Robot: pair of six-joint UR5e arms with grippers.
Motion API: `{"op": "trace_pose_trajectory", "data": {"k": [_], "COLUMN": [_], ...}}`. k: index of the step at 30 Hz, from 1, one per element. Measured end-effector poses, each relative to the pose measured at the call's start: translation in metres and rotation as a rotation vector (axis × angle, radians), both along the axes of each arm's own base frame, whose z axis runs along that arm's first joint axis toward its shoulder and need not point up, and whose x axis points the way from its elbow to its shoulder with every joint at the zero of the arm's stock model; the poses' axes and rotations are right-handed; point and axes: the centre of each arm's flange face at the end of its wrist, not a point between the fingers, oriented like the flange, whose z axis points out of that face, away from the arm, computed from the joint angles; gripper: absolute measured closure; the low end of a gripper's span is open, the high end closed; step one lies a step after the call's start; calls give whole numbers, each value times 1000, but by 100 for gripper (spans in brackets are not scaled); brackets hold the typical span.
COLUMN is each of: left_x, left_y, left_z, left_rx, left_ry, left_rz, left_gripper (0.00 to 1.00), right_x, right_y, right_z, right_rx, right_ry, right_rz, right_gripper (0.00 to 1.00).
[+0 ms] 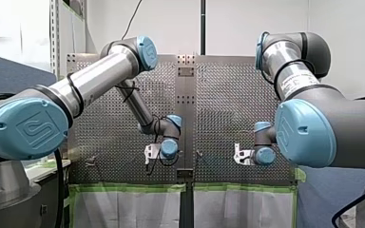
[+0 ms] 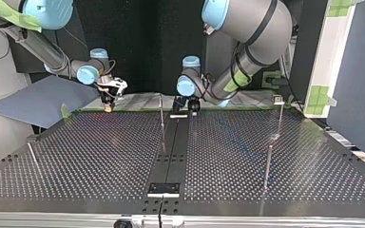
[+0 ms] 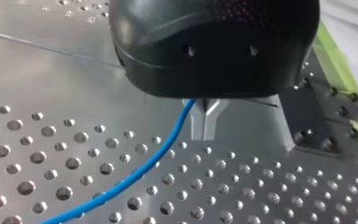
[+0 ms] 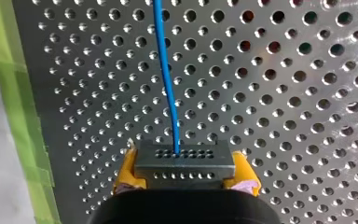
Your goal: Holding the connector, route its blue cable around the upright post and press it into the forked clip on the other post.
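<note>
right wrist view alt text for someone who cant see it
My right pincer, with yellow pads, is shut on a dark connector with rows of small holes. A blue cable runs from the connector ahead over the perforated table, with green tape along the table's edge.

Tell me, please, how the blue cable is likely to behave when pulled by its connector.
Probably floppy: the blue cable is thin and bends in a loose curve over the table. Likely light, so it should trail the connector held by my right gripper between yellow pads.
</note>
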Motion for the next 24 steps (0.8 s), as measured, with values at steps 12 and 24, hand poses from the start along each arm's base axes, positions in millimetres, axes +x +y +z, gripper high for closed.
{"op": "trace_pose_trajectory", "data": {"k": [12,24], "left_x": [11,22], "left_y": [9,22], "left_z": [1,2], "left_rx": [-92,-115], "left_ry": [16,21], "left_rz": [0,8], "left_gripper": [98,98], "right_x": [-10,-39], "right_y": [-11,-38], "right_z": [4,16], "right_rx": [-14,-59], "right_ry": [-19,-69], "right_rz": [-41,-181], "right_gripper": [100,100]}}
